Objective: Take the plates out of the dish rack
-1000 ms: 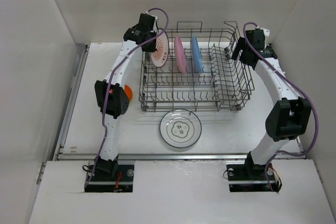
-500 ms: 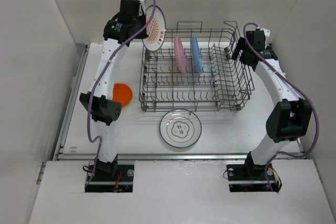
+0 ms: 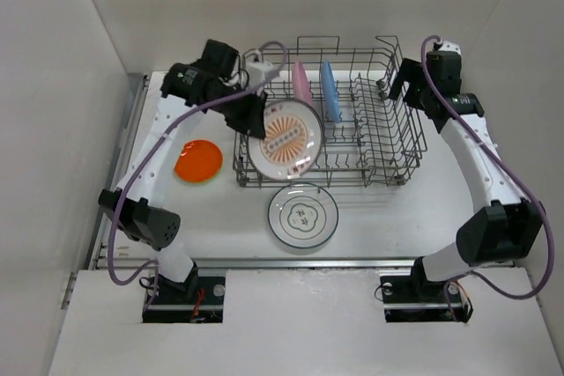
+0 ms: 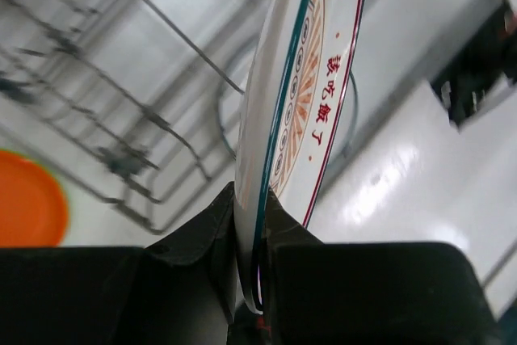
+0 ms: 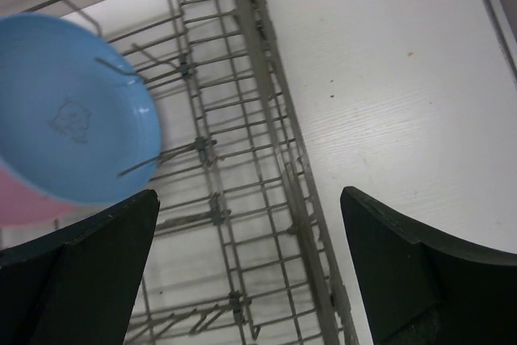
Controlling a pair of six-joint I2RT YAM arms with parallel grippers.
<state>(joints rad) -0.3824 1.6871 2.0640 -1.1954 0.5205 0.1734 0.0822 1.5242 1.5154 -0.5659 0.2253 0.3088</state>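
White counter (image 3: 388,217), mid-unload: our left end effector (image 4: 250,209) pinches white round sunburst plate (image 3: 284,138) above front of grey wire dish rack (image 3: 379,143). Right end effector (image 5: 249,199) spread, empty. We reckon next: lay plate flat on patterned plate.

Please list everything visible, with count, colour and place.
dish rack: one, grey, mid-table
pink plate: one, pink, upright in rack
blue plate: one, blue, upright in rack
sunburst plate: one, white and orange, held over rack's front left
orange plate: one, orange, on table left of rack
patterned plate: one, white and grey, on table before rack
table: one, white, under everything
left gripper: black, shut on sunburst plate
right gripper: black, open, above rack's right side
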